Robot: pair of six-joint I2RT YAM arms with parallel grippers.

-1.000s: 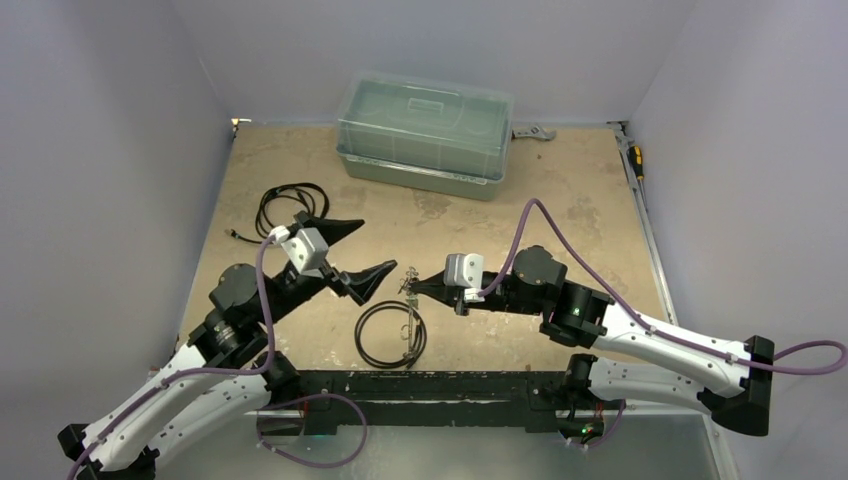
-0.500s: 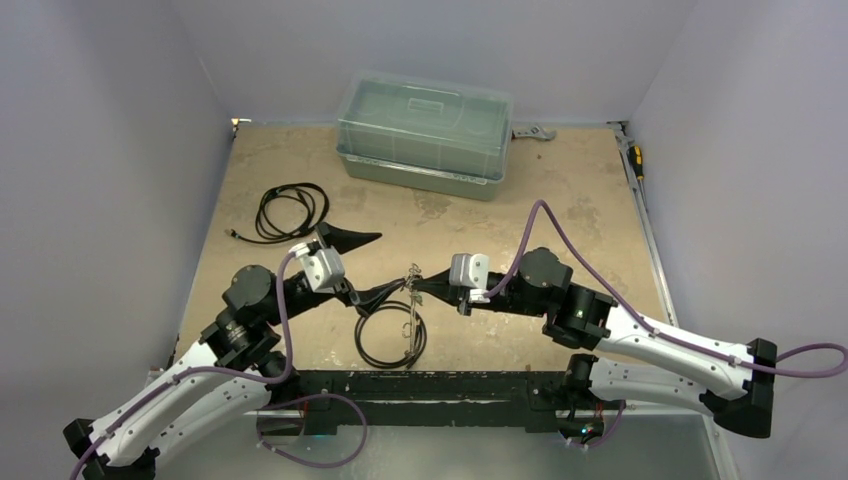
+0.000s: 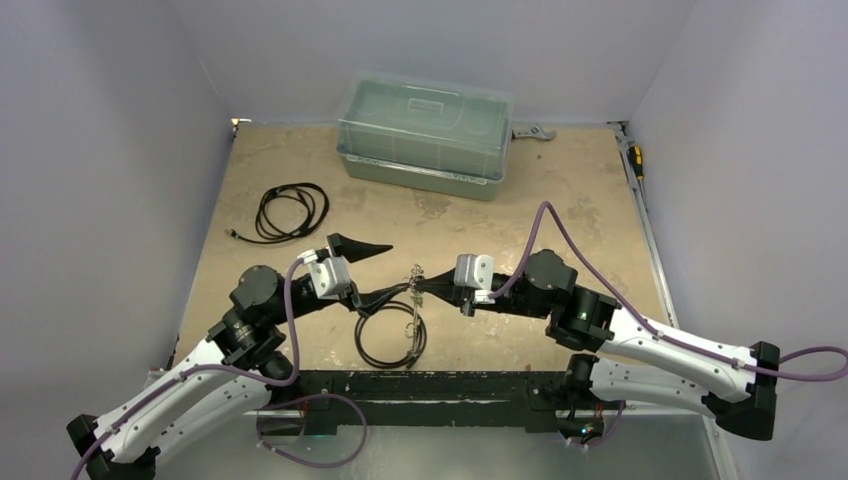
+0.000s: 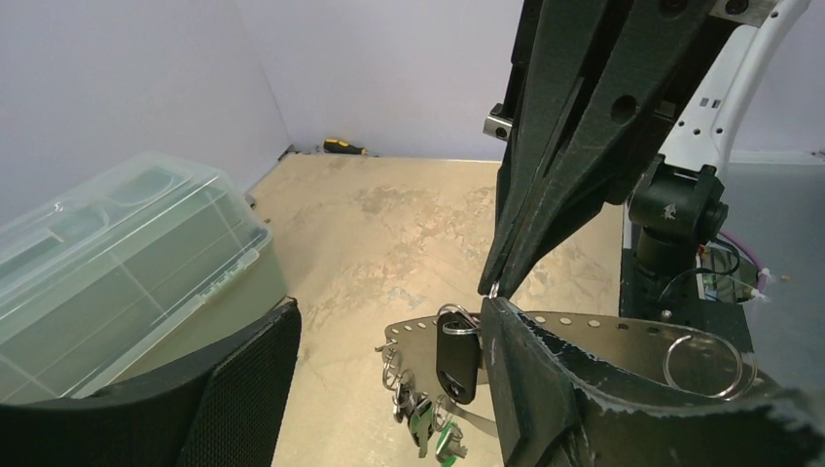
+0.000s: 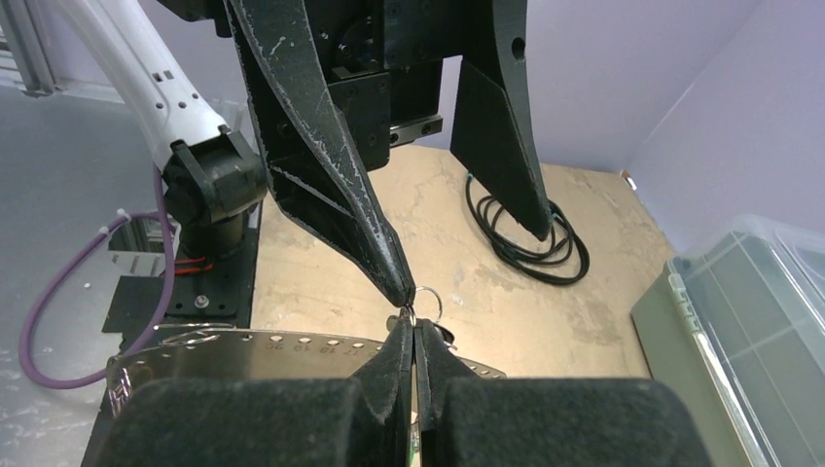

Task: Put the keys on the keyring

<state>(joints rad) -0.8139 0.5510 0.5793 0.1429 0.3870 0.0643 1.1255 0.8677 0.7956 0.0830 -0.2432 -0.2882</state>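
The keys (image 4: 440, 404) hang as a bunch: a black fob (image 4: 457, 355), small silvery rings and bright-green pieces (image 4: 448, 443). My right gripper (image 3: 421, 287) is shut on the bunch's small split ring (image 5: 429, 302) and holds it above the table; the gripper also shows in its wrist view (image 5: 413, 326). My left gripper (image 3: 397, 268) is open, and its lower fingertip (image 5: 397, 284) touches the ring at the right gripper's tips. In the left wrist view the bunch hangs between the open fingers (image 4: 243, 389). The thin silvery keyring (image 3: 409, 330) hangs above the black hoop (image 3: 364, 335).
A clear lidded box (image 3: 424, 135) stands at the back. A coiled black cable (image 3: 290, 210) lies at the left. A grey spanner (image 3: 532, 133) and a screwdriver (image 3: 636, 160) lie at the back right. A perforated metal strip (image 4: 603, 331) runs beside the keys.
My left gripper has moved right and down to the key bunch, and its lower finger now meets the right gripper's tips. The right gripper has barely moved.
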